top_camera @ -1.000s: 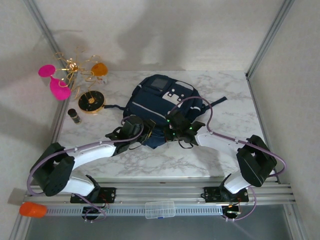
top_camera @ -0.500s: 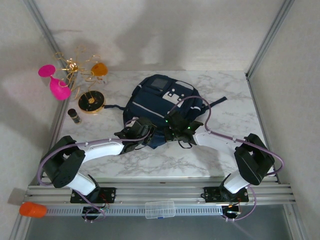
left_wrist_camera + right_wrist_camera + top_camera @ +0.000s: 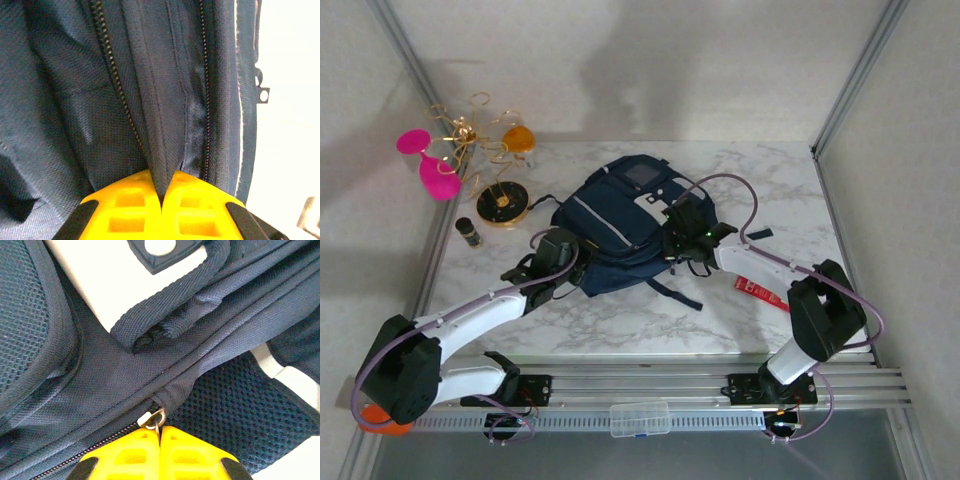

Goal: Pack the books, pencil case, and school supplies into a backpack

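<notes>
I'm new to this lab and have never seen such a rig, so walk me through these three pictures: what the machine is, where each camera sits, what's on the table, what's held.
These are two robot arms bolted at the table's near edge. The wide picture looks down from above and behind them; the two close-ups come from a camera on each wrist, its yellow fingers at the bottom. On the marble table lie a navy backpack, a red packet, a small dark jar and a round gold stand. The left arm's jaws are shut on a fold of the backpack's fabric; the right arm's jaws are shut on its zipper pull.
</notes>
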`<action>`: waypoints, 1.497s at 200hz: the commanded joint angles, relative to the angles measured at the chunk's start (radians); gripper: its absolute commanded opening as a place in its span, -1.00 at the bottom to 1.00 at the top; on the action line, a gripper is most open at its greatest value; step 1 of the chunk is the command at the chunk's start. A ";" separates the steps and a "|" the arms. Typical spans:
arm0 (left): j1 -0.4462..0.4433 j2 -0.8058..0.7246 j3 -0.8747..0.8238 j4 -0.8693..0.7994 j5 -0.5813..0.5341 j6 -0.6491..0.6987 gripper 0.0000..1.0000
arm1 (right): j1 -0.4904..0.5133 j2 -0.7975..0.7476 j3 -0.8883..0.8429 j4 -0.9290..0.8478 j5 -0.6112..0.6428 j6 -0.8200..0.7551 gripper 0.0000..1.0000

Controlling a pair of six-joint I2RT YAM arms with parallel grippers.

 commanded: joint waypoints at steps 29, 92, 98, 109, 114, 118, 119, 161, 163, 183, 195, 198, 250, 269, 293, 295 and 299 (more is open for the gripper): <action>0.082 0.050 0.087 -0.128 -0.062 0.209 -1.00 | 0.052 0.036 0.094 -0.078 -0.020 -0.076 -1.00; 0.101 -0.007 0.136 -0.255 -0.077 0.361 -0.46 | -0.002 -0.031 0.127 -0.085 -0.273 0.001 0.00; 0.102 0.001 0.145 -0.273 -0.082 0.357 -0.47 | -0.016 -0.012 0.142 -0.070 -0.302 0.010 0.06; 0.099 -0.006 0.133 -0.263 -0.092 0.316 -0.51 | -0.040 0.043 0.182 -0.060 -0.340 0.027 0.11; 0.095 -0.022 0.112 -0.232 -0.086 0.296 -0.53 | -0.047 0.070 0.206 -0.058 -0.342 0.035 0.12; 0.093 -0.037 0.087 -0.200 -0.081 0.285 -0.53 | -0.052 0.088 0.220 -0.049 -0.350 0.038 0.13; 0.091 -0.039 0.082 -0.192 -0.079 0.282 -0.53 | -0.054 0.094 0.222 -0.048 -0.352 0.039 0.13; 0.081 -0.052 0.091 -0.134 -0.061 0.258 -0.46 | -0.087 0.231 0.329 0.025 -0.424 0.042 0.01; 0.081 -0.048 0.096 -0.138 -0.060 0.262 -0.46 | -0.088 0.234 0.331 0.030 -0.430 0.041 -0.01; 0.082 -0.034 0.110 -0.138 -0.069 0.268 -0.46 | -0.088 0.280 0.373 -0.006 -0.422 0.034 -0.06; 0.079 -0.026 0.102 -0.078 -0.031 0.261 -0.44 | -0.089 0.296 0.362 0.021 -0.459 0.040 -0.20; 0.078 -0.021 0.101 -0.068 -0.021 0.258 -0.42 | -0.087 0.300 0.358 0.028 -0.470 0.044 -0.25; 0.073 0.105 0.139 -0.026 -0.016 0.267 -0.42 | -0.075 0.309 0.317 0.036 -0.511 0.044 -0.23; 0.079 0.157 0.189 -0.031 -0.012 0.289 -0.43 | -0.075 0.293 0.297 0.052 -0.545 0.041 -0.37; 0.081 0.214 0.243 -0.032 -0.038 0.313 -0.45 | -0.083 0.224 0.241 0.111 -0.551 0.060 -0.77; 0.082 0.218 0.247 -0.032 -0.041 0.313 -0.45 | -0.086 0.219 0.235 0.117 -0.549 0.067 -0.80; 0.084 0.229 0.253 -0.028 -0.044 0.309 -0.45 | -0.090 0.210 0.223 0.130 -0.548 0.077 -0.85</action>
